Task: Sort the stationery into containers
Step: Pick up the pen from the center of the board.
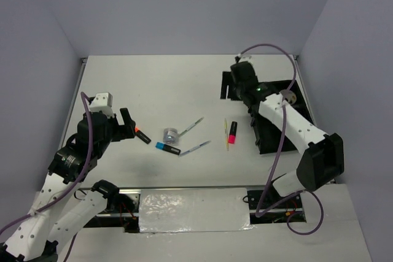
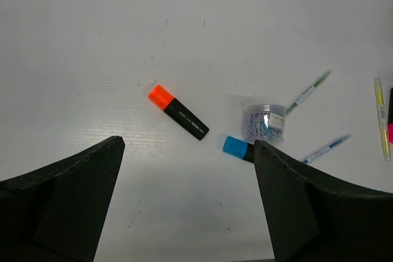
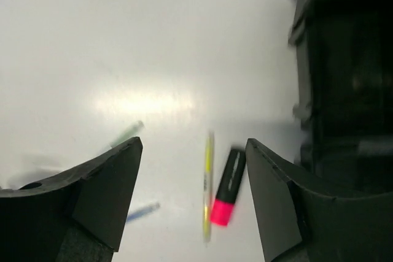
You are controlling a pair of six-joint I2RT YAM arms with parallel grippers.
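An orange-capped highlighter (image 1: 142, 135) lies just right of my open, empty left gripper (image 1: 126, 124); in the left wrist view it (image 2: 179, 112) lies ahead of the gripper (image 2: 187, 145). A blue-capped highlighter (image 1: 167, 147), a small silvery tub (image 1: 171, 134) and two slim white pens (image 1: 191, 126) (image 1: 195, 147) lie mid-table. A thin yellow stick (image 1: 226, 134) and a pink-capped highlighter (image 1: 232, 132) lie left of the black organiser tray (image 1: 270, 133). My right gripper (image 1: 241, 89) is open and empty, high above the pink highlighter (image 3: 226, 187) and the stick (image 3: 207, 185). A tape roll shows partly in the tray.
The tray (image 3: 344, 84) fills the right of the blurred right wrist view. The right arm lies across the tray in the top view. A foil-covered strip (image 1: 193, 210) runs along the near table edge. Walls close in the table on the left, back and right.
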